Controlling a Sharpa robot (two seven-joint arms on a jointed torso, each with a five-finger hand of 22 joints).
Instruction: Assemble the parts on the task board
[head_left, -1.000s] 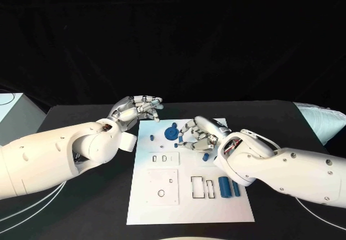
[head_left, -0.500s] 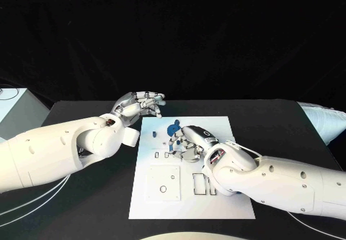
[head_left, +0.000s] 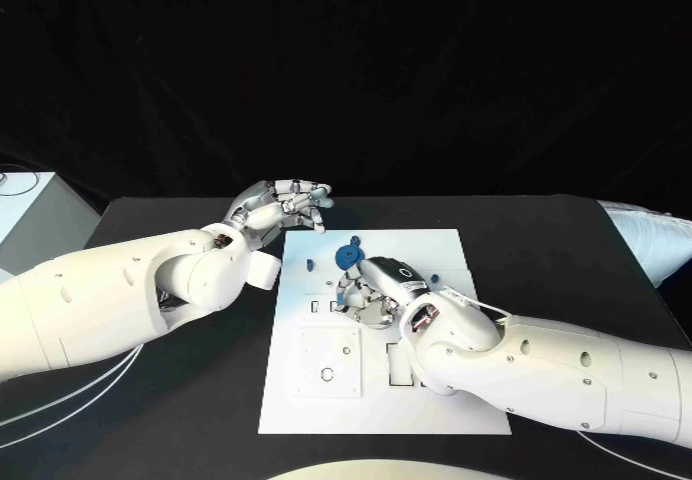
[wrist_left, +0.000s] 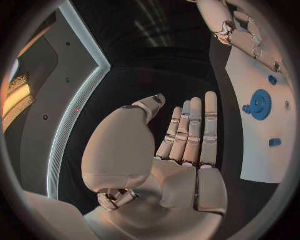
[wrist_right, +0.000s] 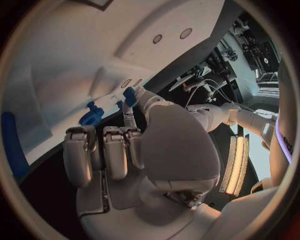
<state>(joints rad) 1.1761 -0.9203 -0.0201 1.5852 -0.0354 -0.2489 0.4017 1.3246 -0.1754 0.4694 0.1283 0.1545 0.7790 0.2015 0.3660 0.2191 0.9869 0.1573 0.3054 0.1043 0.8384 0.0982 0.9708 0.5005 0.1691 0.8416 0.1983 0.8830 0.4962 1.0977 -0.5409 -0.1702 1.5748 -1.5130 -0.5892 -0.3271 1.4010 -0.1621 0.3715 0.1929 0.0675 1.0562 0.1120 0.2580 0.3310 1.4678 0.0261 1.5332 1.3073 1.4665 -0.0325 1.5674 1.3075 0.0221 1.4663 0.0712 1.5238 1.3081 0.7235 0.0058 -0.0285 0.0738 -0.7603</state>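
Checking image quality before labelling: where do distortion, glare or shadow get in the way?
Head view: even light, black backdrop; the right robot hand and its arm cover part of the task board. Left wrist view: fisheye bends the board's edge; the blue gear stays sharp. Right wrist view: the white board glares; the pinched blue part stays readable.

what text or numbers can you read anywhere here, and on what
None can be read.
The task board carries only outlined slots, no lettering.
The blue gear and the hands, left and right, show no markings.
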